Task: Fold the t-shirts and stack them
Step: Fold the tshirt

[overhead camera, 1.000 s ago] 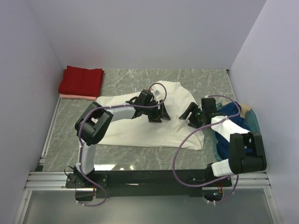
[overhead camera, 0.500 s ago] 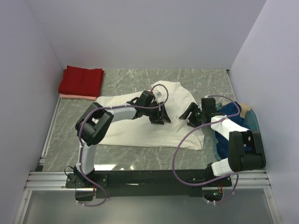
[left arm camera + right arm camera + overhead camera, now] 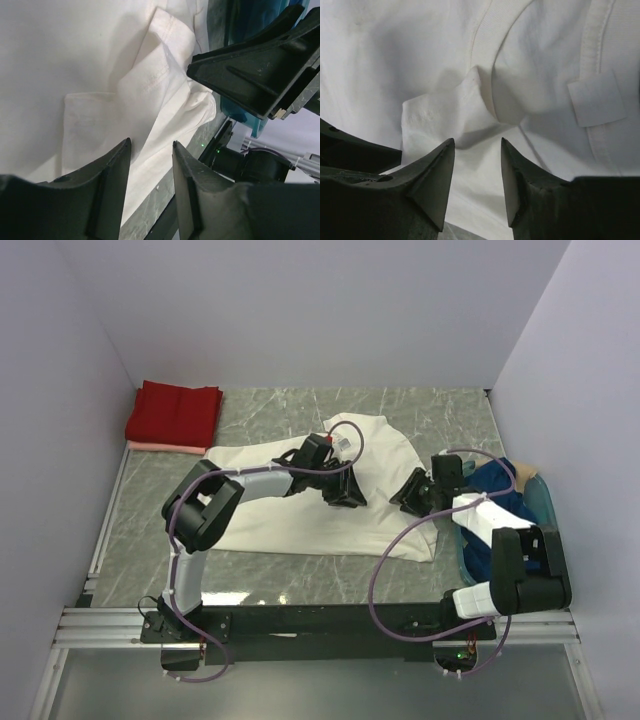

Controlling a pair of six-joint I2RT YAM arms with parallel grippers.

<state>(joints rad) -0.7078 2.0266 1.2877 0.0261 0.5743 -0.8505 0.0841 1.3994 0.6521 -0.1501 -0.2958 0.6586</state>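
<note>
Grey marble-pattern tabletop, boxed on three sides by pale panels — back wall, left wall, right wall. Aluminium rail across the near edge, a thinner side rail on the left. Light even, shadows soft.

A grey marbled tabletop spreads between pale, plain walls that rise along its far, left and right edges. At its right edge sits a teal plastic basket. A silver metal rail runs along its near edge.
</note>
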